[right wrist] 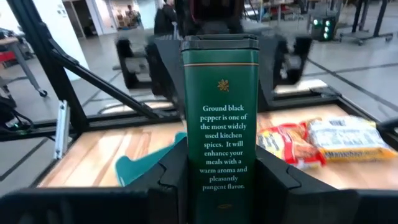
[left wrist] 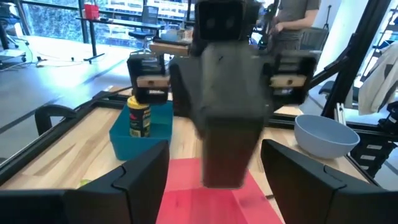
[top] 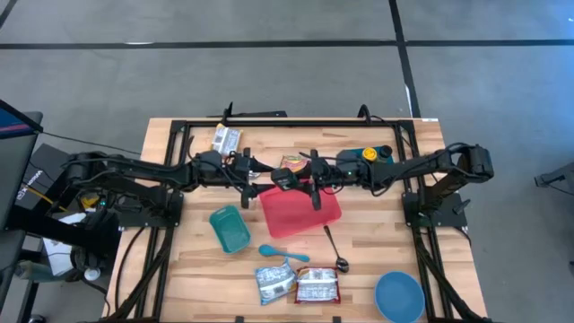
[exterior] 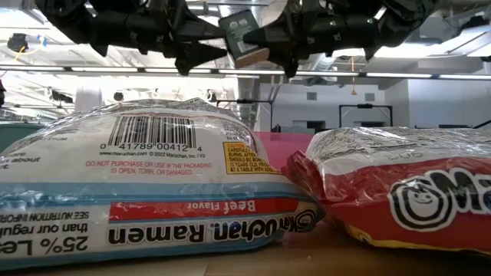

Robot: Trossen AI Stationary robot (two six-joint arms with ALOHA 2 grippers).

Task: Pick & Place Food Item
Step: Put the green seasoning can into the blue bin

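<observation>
Pepper tin (right wrist: 221, 118): dark green, gold trim, white lettering. Tray (top: 300, 211): red-pink. Container (top: 230, 228): teal. Spoon (top: 282, 254): light blue. Bowl (top: 399, 296): blue. 2 ramen packs: one (exterior: 153, 184) clear and white with blue and red bands, the other (exterior: 399, 195) red. Table (top: 193, 278): pale wood planks.

"Beef Flavor" ramen packet (exterior: 153, 192), "black pepper" tin (right wrist: 220, 118)

The black pepper tin (right wrist: 220, 121) is a tall dark green box with a gold-edged lid and white text saying "Ground black pepper is one of the most widely used kitchen spices". It's upright, up off the table, above the far edge of the red tray (top: 305, 215), roughly mid-table.
</observation>
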